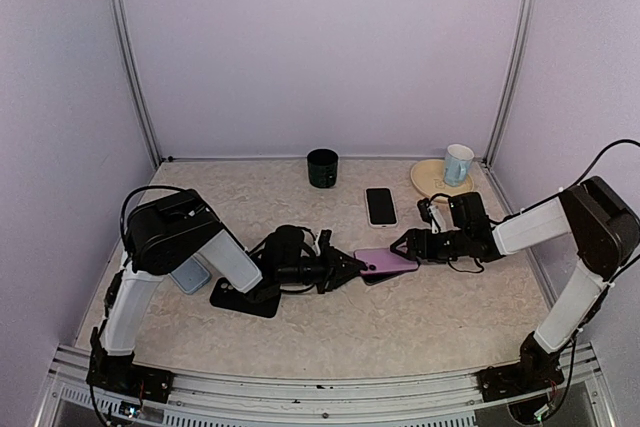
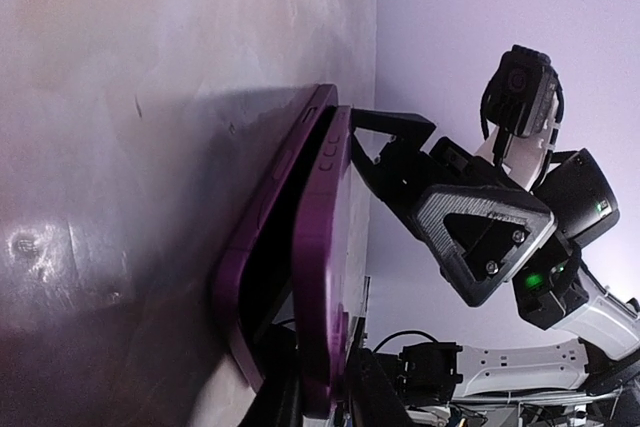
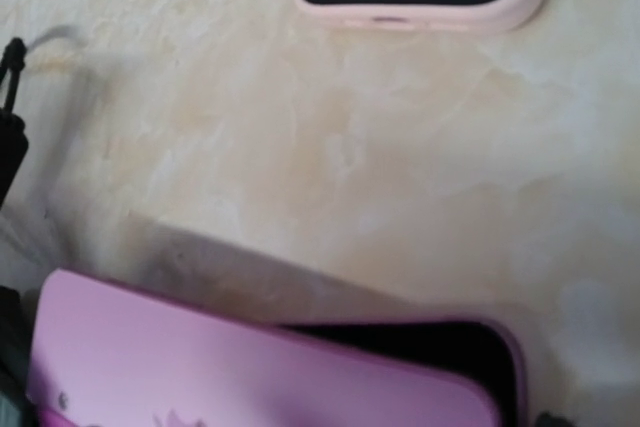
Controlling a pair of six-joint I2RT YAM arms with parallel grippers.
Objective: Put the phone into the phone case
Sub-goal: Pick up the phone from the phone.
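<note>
Mid-counter (image 1: 300, 337), the glossy purple phone (image 1: 388, 261) lies tilted over the matching purple phone case (image 2: 255, 237), with its right end down against the case and its left end lifted clear. The left fingers (image 1: 343, 269) are clamped on that raised left end. The right fingers (image 1: 408, 243) stand spread wide just at the phone's right end, gripping nothing.

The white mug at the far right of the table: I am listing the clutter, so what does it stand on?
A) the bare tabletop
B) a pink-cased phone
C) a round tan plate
C: in the top view the white mug stands upright on the round tan plate, whose rim shows to its left.
</note>
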